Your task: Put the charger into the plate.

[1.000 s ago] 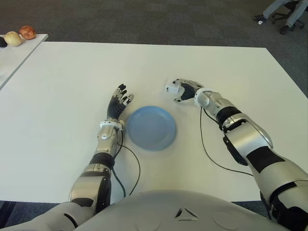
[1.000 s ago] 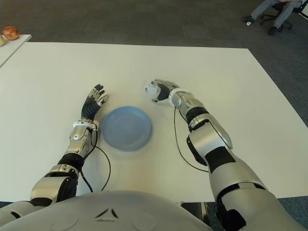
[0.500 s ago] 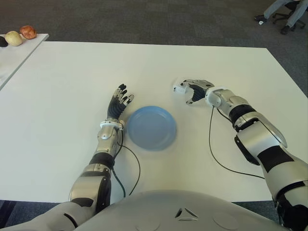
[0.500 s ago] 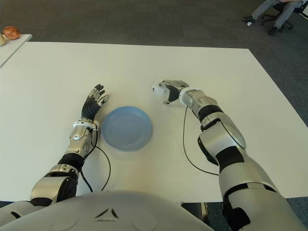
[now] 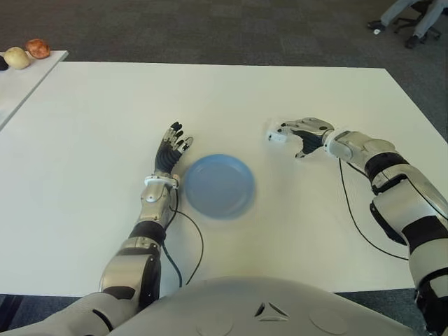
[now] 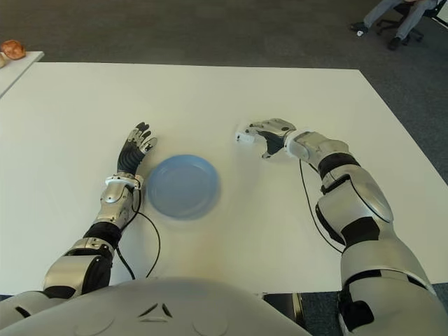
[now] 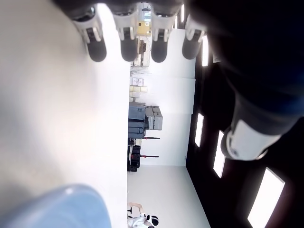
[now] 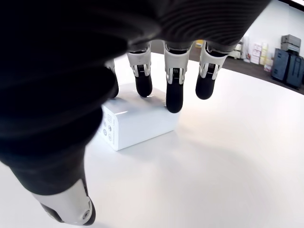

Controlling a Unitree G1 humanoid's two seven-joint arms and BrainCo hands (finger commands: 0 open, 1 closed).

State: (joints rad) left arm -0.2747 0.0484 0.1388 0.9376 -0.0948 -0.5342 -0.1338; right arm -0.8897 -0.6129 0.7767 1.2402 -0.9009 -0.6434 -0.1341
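A small white charger [image 5: 276,137] lies on the white table [image 5: 105,105], to the right of the empty blue plate [image 5: 218,185] and apart from it. My right hand [image 5: 302,134] arches over the charger from its right side. In the right wrist view the fingertips [image 8: 174,97] touch the far top edge of the charger [image 8: 137,124], while the thumb [image 8: 66,209] stays clear of it, so nothing is clasped. My left hand [image 5: 172,148] shows just left of the plate, fingers straight and holding nothing.
Black cables [image 5: 198,246] trail from my right wrist [image 5: 353,217] and my left forearm across the table. A side table [image 5: 21,77] at the far left carries round fruit-like things [image 5: 19,57]. A person's legs and a chair [image 5: 413,17] are beyond the far right corner.
My right hand has moved to the right, away from the plate, and the charger has slid along with it. The left hand and the plate have not moved.
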